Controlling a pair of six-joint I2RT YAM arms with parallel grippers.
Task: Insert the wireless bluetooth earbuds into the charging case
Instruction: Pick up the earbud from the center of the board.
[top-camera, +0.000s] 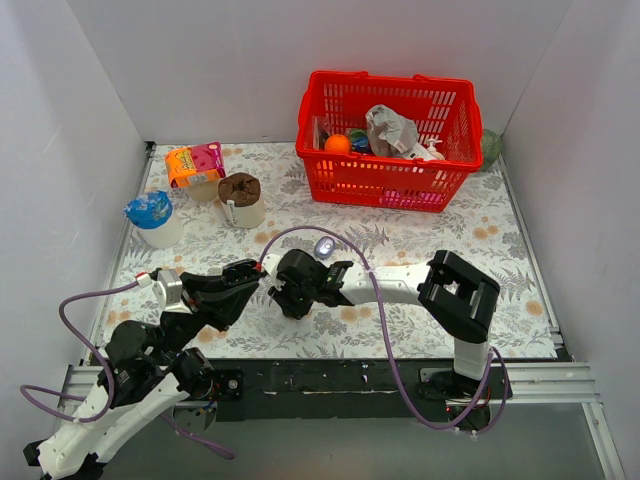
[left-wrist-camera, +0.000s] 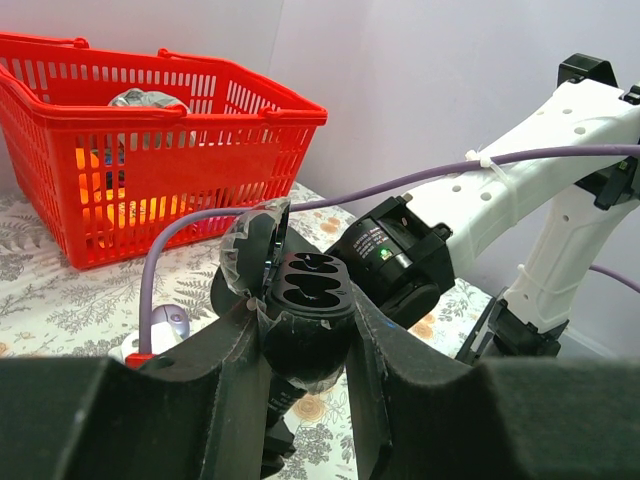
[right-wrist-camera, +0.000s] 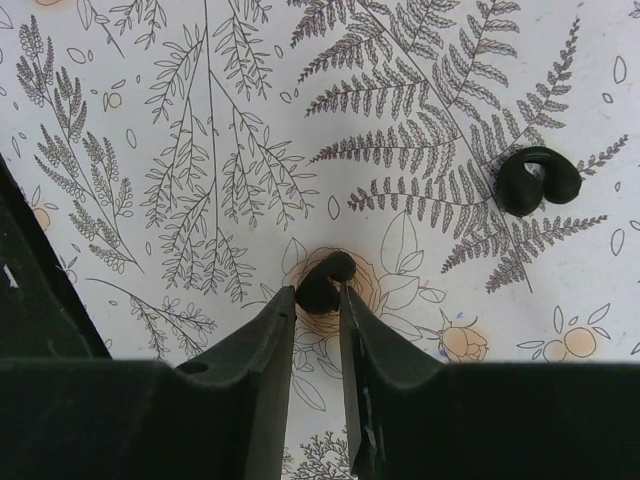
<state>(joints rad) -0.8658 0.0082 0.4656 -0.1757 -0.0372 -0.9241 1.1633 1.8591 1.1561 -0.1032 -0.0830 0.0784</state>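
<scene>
My left gripper (left-wrist-camera: 305, 335) is shut on the charging case (left-wrist-camera: 310, 300), which here is black, not lavender. Its lid stands open and two empty dark sockets face up. In the top view this gripper (top-camera: 252, 274) hovers over the mat, left of centre. My right gripper (right-wrist-camera: 318, 297) is closing on a small black earbud (right-wrist-camera: 325, 280), at or just above the fern-print mat. A second black earbud (right-wrist-camera: 538, 182) lies loose on the mat to the upper right. In the top view the right gripper (top-camera: 287, 295) is close beside the left one.
A small lavender pebble-shaped object (top-camera: 323, 246) lies on the mat just behind the grippers; it also shows in the left wrist view (left-wrist-camera: 165, 322). A red basket (top-camera: 390, 80) with items stands at the back. Cups and a snack bag (top-camera: 195, 163) stand at the back left.
</scene>
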